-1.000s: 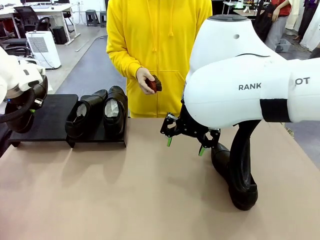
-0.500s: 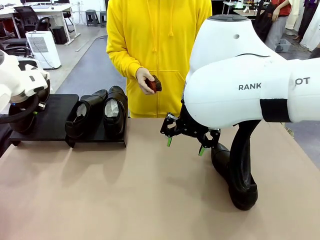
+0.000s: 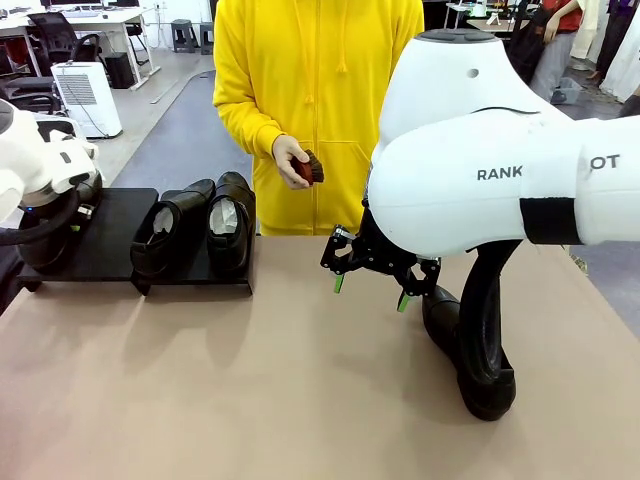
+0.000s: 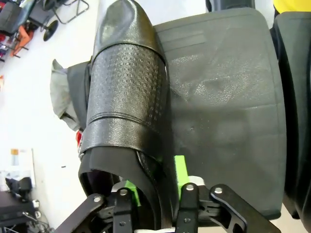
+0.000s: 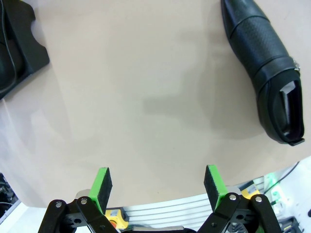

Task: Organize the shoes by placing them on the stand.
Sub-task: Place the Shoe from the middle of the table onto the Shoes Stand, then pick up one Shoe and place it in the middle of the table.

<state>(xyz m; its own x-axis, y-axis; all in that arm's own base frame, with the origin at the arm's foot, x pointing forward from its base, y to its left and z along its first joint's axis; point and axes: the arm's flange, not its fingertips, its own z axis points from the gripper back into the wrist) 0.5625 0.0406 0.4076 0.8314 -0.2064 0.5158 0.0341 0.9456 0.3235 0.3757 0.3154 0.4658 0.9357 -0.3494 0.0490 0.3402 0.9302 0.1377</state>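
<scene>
left gripper [image 4: 154, 182] pads around heel rim of shoe [image 4: 127, 97] (grip firmness can't be told) | stand [image 4: 223, 97] seen just beside | right gripper [image 5: 158, 181] spread wide, another shoe [image 5: 265, 73] ahead on table [image 5: 126, 87] | brush [image 3: 312, 166] held in person's hand [image 3: 290, 160] | left claw hidden in front view

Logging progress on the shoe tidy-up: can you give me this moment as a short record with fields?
On stand: two shoes, side by side on the right part of the stand
Third shoe: between the fingers of the left tool, at the stand's free end; gripped or released, cannot tell
Fourth shoe: lying on the table, untouched
Right tool: open, above the table near the fourth shoe
Person: hand holds a small brush
</scene>
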